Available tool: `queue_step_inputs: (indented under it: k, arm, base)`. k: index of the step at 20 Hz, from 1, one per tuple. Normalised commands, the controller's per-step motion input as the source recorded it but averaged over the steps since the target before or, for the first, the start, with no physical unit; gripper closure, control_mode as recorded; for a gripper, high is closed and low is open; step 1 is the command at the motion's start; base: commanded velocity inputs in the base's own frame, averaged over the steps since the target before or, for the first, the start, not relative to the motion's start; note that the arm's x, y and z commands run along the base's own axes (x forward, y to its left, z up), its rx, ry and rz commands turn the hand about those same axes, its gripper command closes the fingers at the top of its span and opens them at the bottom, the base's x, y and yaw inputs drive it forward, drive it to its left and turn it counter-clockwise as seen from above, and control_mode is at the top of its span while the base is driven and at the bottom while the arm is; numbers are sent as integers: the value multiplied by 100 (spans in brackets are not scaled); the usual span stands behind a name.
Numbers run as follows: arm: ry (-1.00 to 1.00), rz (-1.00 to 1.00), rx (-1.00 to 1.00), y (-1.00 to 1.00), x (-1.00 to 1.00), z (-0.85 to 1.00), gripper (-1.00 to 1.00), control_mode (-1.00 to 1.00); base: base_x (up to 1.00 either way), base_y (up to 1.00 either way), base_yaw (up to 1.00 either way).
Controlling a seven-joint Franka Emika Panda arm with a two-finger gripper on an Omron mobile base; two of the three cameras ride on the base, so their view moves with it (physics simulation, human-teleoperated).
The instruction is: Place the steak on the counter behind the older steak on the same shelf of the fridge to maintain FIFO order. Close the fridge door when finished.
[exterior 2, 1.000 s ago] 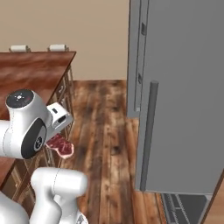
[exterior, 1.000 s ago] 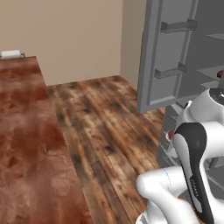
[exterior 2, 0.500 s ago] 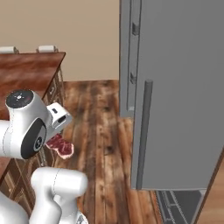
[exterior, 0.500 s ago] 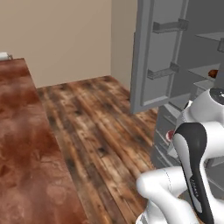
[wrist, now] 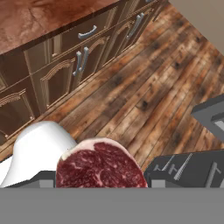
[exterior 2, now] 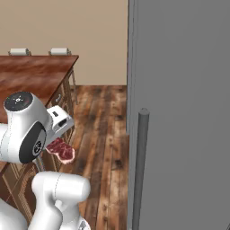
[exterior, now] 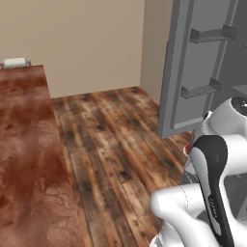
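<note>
The steak [exterior 2: 61, 150], a pinkish-red slab with a pale edge, hangs in my gripper [exterior 2: 57, 144], which is shut on it beside the arm's white shoulder. In the hand view the steak [wrist: 100, 164] sits between the fingertips, with wooden floor below it. A red sliver of the steak [exterior: 187, 149] peeks out behind the arm. The counter [exterior: 24, 144] lies to the left, and its edge and drawers [wrist: 87, 33] show in the hand view. The fridge [exterior 2: 179, 112] stands to the right, its open door [exterior: 205, 72] showing inner racks. The older steak and the shelf are out of view.
Wooden plank floor [exterior: 116, 140] runs between counter and fridge. A vertical bar handle [exterior 2: 139, 166] stands close in front on the fridge door. Two white items [exterior 2: 20, 51] sit at the counter's far end. Dark grey fridge drawers with handles [wrist: 188, 168] lie below the hand.
The whole picture has shifted: the base has moved, so the fridge looms larger. The steak stays held in the gripper in the same pose.
</note>
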Motion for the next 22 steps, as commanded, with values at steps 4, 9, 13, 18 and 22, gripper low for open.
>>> queue_step_inputs:
  k: [4,9,13,18,22]
  arm:
    - [0,0,0,0,0,0,100,100]
    - [0,0,0,0,0,0,100,100]
    - [0,0,0,0,0,0,100,100]
    - [0,0,0,0,0,0,100,100]
    - [0,0,0,0,0,0,100,100]
  base:
    - [72,29,18]
    - [41,57,-12]
    - [8,14,-51]
    - [11,0,-61]
    - [50,29,-58]
